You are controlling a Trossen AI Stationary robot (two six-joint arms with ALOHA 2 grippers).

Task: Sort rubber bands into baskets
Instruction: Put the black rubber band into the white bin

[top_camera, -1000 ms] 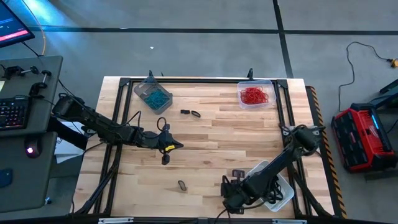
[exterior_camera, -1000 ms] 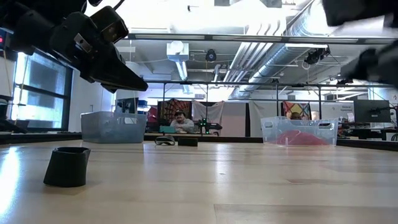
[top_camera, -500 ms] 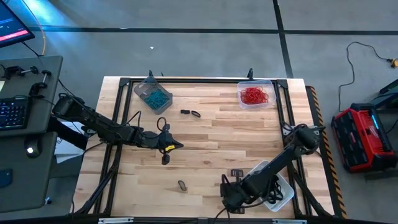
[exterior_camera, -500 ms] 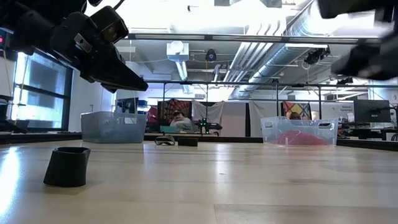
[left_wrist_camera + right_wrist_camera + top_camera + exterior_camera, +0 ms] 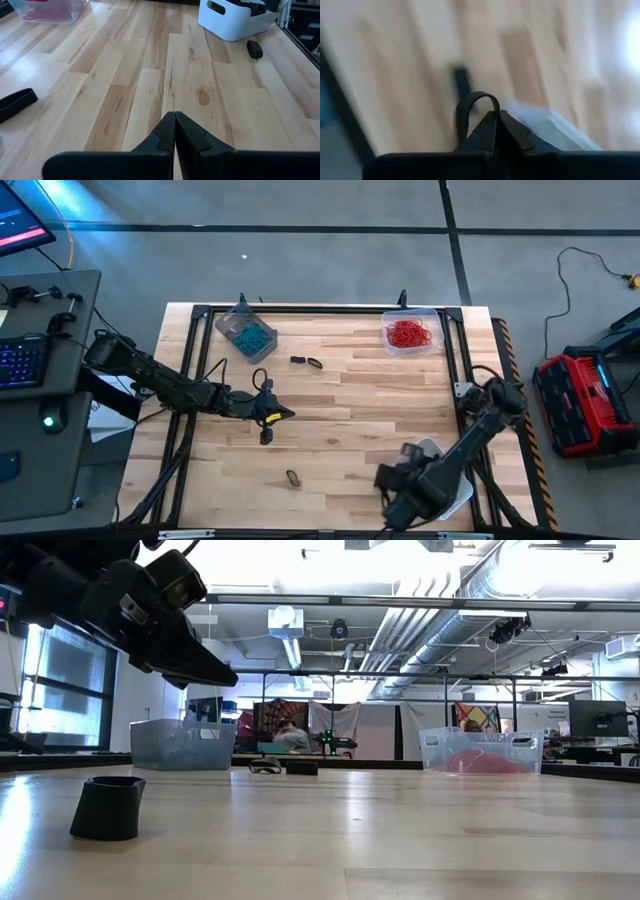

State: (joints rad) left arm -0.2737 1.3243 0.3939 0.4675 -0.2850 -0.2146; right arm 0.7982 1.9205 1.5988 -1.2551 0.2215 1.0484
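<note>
My right gripper (image 5: pixel 495 116) hangs over the table's near right part, beside the whitish basket (image 5: pixel 455 485), shut on a black rubber band (image 5: pixel 476 100). In the high view it is the dark mass (image 5: pixel 392 480) under the arm. My left gripper (image 5: pixel 285 414) waits shut above mid-left of the table, with nothing in it. The grey-tinted basket (image 5: pixel 245 332) holds teal bands and the clear basket (image 5: pixel 410 332) holds red ones. Loose black bands are at the far middle (image 5: pixel 307 362) and near middle (image 5: pixel 293 478). One (image 5: pixel 108 807) stands on edge below the left gripper. My right gripper pinches the black rubber band between its two fingertips, which point down from above. The hold is on one end of the loop (image 5: pixel 487 116), hidden between the tips. The free loop (image 5: pixel 470 100) arches out beyond them, lifted clear of the table.
Another black band (image 5: pixel 255 48) lies on the wood next to the whitish basket (image 5: pixel 235 20). A black frame runs along the table's edges (image 5: pixel 300 309). A desk with a keyboard (image 5: pixel 20 360) stands past the left edge. Bare wood fills the middle (image 5: pixel 370 400).
My right gripper has risen from the table and gone toward the right edge, closer to the whitish basket, rolling a little as it went. It has left the low view's top. The left arm has kept still.
</note>
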